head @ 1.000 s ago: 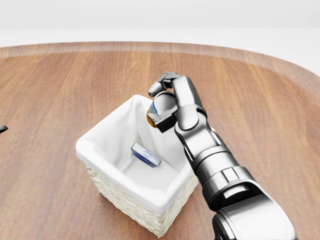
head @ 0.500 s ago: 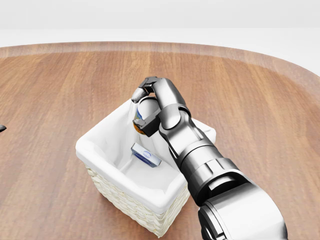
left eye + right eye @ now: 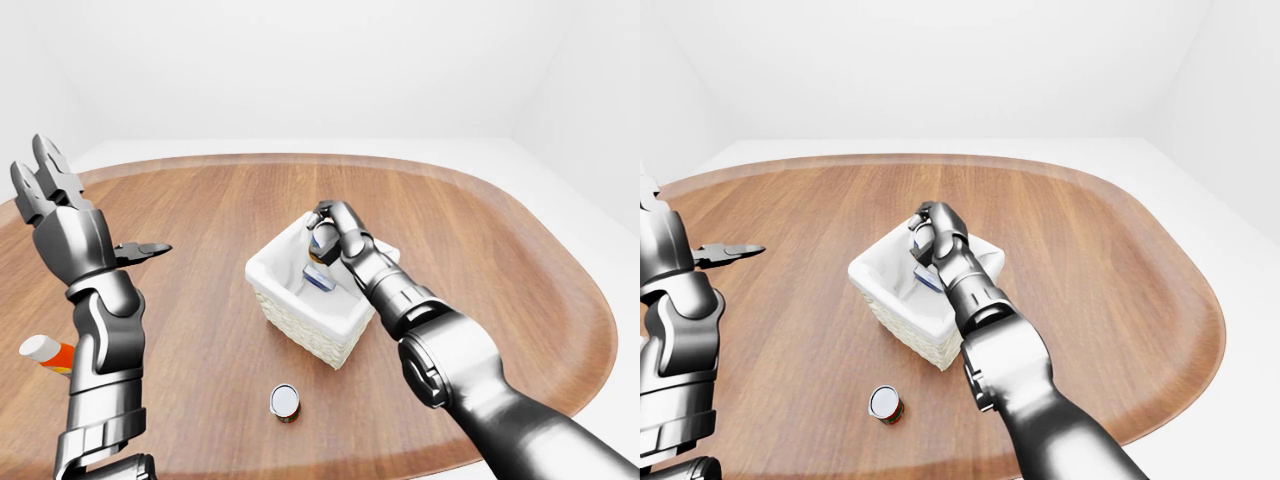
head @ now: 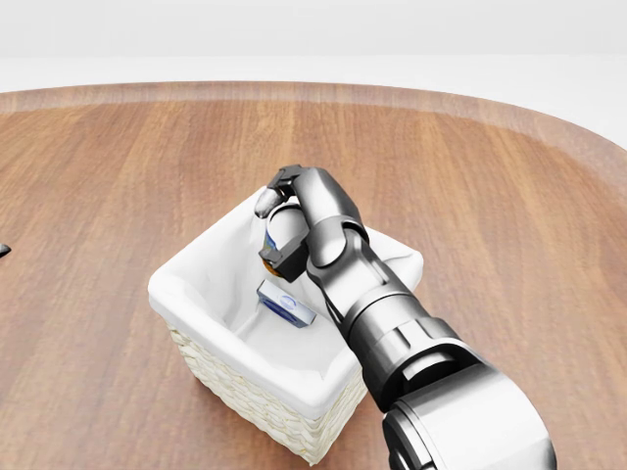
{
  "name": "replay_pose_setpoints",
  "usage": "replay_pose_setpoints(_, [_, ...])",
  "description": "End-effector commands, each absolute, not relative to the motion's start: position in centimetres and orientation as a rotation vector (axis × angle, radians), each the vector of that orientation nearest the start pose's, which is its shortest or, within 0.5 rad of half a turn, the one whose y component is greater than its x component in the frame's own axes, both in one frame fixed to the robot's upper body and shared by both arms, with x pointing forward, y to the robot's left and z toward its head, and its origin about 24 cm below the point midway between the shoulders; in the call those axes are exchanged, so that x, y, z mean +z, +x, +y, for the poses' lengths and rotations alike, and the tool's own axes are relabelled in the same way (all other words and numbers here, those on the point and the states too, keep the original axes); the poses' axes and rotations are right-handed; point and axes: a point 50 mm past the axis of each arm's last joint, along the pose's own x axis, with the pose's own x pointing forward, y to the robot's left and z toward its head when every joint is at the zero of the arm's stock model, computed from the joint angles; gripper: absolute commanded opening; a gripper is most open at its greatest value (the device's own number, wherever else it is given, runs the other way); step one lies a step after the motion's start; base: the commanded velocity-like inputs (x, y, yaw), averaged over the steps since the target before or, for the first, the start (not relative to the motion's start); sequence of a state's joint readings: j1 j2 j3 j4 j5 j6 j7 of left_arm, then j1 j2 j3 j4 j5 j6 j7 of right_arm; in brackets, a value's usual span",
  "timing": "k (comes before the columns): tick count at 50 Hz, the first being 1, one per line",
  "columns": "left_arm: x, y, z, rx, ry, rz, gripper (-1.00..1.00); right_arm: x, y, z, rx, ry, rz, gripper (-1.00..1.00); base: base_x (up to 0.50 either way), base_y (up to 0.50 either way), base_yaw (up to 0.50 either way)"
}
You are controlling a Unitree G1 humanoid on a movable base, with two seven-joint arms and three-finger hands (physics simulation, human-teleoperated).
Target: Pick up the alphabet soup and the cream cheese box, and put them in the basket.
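The right hand [image 4: 282,227] is closed around the alphabet soup [image 4: 281,243] above the white-lined basket [image 4: 211,338]. 1 cream cheese box [image 4: 285,303] lies inside it, on the wooden table [image 4: 118,176].

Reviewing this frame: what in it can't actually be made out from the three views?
- Can in the right robot hand: fingers cover most of it in every view, so no label is readable.
- Cream cheese box in the basket: print too small in the eye views.
- Orange-and-white item, left-eye view: half hidden behind the left forearm.
- Left robot hand: mostly cut off by the right-eye view's left edge.
- Small can on the table: label too small.
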State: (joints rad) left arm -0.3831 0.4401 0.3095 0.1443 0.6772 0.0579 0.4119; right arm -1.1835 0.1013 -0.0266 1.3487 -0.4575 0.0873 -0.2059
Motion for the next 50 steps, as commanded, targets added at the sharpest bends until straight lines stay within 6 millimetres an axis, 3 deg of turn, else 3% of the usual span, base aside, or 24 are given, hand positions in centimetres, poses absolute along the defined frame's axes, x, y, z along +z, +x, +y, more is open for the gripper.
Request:
replay_pose_setpoints(1, [17.6,29.1,29.7,0.807,0.967,-0.359,1.0,11.9,40.2,-3.8,0.137,-0.666,0.124,-1.0,0.0,0.0,0.0])
replay_pose_setpoints(3, [17.6,29.1,29.7,0.806,0.967,-0.359,1.0,11.8,40.2,-3.8,0.138,-0.664,0.126,-1.0,0.0,0.0,0.0])
replay_pose_setpoints(4, [17.7,29.1,29.7,0.805,0.966,-0.359,1.0,12.0,40.3,-3.9,0.125,-0.632,0.13,-0.87,0.0,0.0,0.0])
replay_pose_setpoints(5, [17.7,29.1,29.7,0.807,0.966,-0.361,1.0,12.1,40.3,-3.8,0.132,-0.639,0.126,-0.08,0.0,0.0,0.0])
replay_pose_setpoints(6, [17.7,29.1,29.7,0.807,0.966,-0.361,1.0,12.1,40.3,-3.8,0.132,-0.64,0.126,-0.08,0.0,0.0,0.0])
replay_pose_setpoints(7, [17.7,29.1,29.7,0.808,0.964,-0.362,1.0,12.2,40.3,-3.9,0.122,-0.653,0.118,1.0,0.0,0.0,0.0])
replay_pose_setpoints(19, [17.6,29.1,29.6,0.805,0.963,-0.363,1.0,13.0,40.6,-3.8,0.121,-0.645,0.098,1.0,0.0,0.0,0.0])
replay_pose_setpoints(32, [17.6,29.0,29.6,0.802,0.969,-0.361,1.0,20.1,41.6,-2.4,0.103,-0.658,-0.099,1.0,0.0,0.0,0.0])
replay_pose_setpoints(50, [17.6,29.0,29.6,0.802,0.973,-0.362,1.0,26.0,41.4,-1.3,0.089,-0.686,-0.283,1.0,0.0,0.0,0.0])
